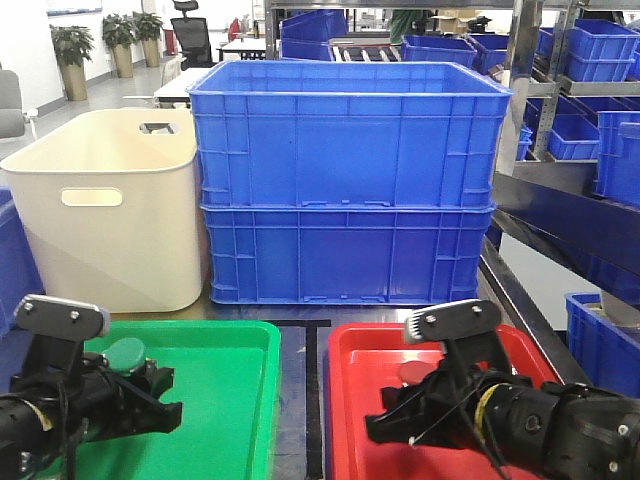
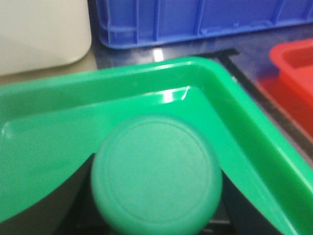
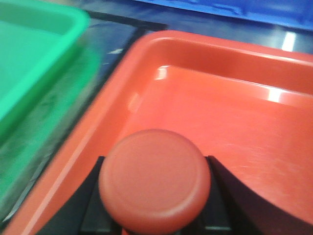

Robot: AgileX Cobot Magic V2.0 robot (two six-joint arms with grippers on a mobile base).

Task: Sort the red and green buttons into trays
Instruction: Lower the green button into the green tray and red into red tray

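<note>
My left gripper (image 1: 140, 378) is shut on a round green button (image 1: 127, 354) and holds it over the green tray (image 1: 230, 420). In the left wrist view the green button (image 2: 156, 174) sits between the black fingers (image 2: 54, 205), near the tray's far right corner (image 2: 220, 81). My right gripper (image 1: 405, 398) is shut on a round red button (image 1: 412, 372) over the red tray (image 1: 352, 350). In the right wrist view the red button (image 3: 154, 176) sits between the black fingers (image 3: 234, 196), above the red tray floor (image 3: 234, 117) near its left wall.
Two stacked blue crates (image 1: 345, 180) stand right behind the trays, with a cream bin (image 1: 110, 210) to their left. A metal rack with blue bins (image 1: 600, 60) runs along the right. A narrow dark strip of table (image 1: 303, 400) separates the trays.
</note>
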